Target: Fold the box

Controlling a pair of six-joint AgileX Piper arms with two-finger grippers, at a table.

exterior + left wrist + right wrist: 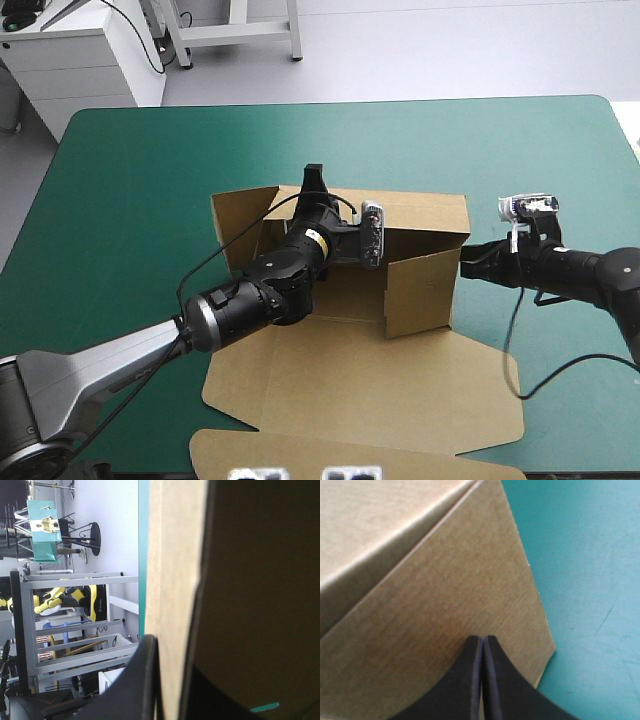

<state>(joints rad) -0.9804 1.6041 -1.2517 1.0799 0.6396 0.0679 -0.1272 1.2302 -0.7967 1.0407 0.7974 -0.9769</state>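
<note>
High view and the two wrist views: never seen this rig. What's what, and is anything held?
Two robot arms work at a table with a teal-green cover. The high view looks down from behind them; each wrist view looks along one arm's jaws. On the cover lies a brown box, partly folded: walls raised, lid flat. The left arm has its jaws shut on the far wall. The right arm has its jaws shut together, tips at the right wall, apparently gripping nothing.

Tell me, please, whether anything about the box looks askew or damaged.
No damage shows. The box is only half raised: its far-left flap leans outward, not upright, while the left pincer grips the far wall.
</note>
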